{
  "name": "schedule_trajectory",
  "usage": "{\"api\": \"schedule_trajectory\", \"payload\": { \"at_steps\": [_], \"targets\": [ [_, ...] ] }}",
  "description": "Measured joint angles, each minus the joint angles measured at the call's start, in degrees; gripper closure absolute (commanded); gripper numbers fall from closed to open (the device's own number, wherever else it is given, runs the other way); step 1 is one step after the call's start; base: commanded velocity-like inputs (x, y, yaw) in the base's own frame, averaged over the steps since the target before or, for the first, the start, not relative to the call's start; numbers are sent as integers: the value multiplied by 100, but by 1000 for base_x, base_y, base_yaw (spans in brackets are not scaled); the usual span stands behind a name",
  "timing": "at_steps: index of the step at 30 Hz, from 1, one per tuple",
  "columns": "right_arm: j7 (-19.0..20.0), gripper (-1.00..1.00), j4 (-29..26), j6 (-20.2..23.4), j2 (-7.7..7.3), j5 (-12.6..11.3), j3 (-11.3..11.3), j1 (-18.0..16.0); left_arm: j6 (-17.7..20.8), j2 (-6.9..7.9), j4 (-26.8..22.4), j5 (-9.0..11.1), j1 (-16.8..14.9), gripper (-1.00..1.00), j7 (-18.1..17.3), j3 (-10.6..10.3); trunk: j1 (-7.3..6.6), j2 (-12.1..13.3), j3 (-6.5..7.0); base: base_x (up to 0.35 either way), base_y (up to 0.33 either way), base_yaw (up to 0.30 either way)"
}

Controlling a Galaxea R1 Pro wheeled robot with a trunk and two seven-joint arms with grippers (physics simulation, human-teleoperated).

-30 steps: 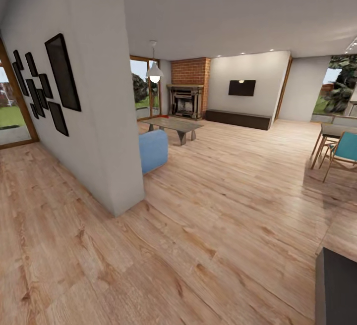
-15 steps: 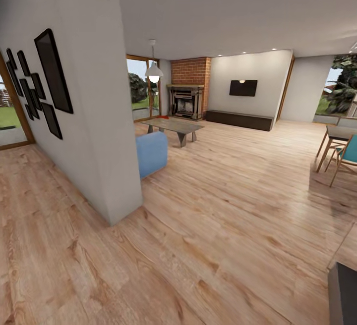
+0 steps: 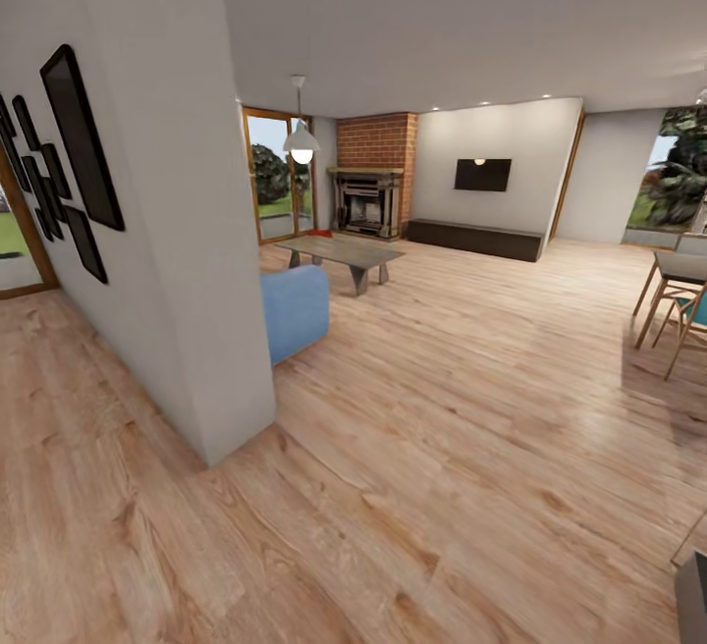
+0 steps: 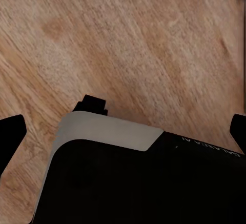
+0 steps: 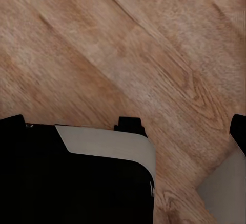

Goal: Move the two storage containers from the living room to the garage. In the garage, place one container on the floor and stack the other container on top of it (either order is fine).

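I am in the living room, on its light wood plank floor [image 3: 442, 408]. The two storage containers are out of view; a small red shape [image 3: 316, 230] by the glass doors is too small to identify. The garage and its floor are out of view. My left gripper [image 4: 123, 131] is open, with a black fingertip [image 4: 10, 134] at one edge of its wrist view and another at the far edge. My right gripper [image 5: 125, 125] is open too, one fingertip [image 5: 239, 129] at the picture's edge. Both hang over planks and my own black-and-grey body [image 4: 128, 183], holding nothing.
A white partition wall [image 3: 187, 261] with black frames stands close on the left. Behind it are a blue sofa [image 3: 293, 310], a coffee table [image 3: 342, 251] and a brick fireplace [image 3: 368, 200]. Dining chairs [image 3: 678, 310] stand at the right. A dark object [image 3: 692, 595] sits at the lower right corner.
The whole head view has shifted: the camera has moved forward, the partition wall looms larger at the left and the dark object has slid toward the lower right corner.
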Motion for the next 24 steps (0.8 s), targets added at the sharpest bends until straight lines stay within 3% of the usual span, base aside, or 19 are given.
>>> {"api": "schedule_trajectory", "payload": {
  "at_steps": [24],
  "targets": [
    [7, -100, -4, 7, 5, 74, 12, 0, -14, -1, 1, 5, -1, -100, 0, 6, 0, 0, 0, 321, 0, -267]
  ]
}}
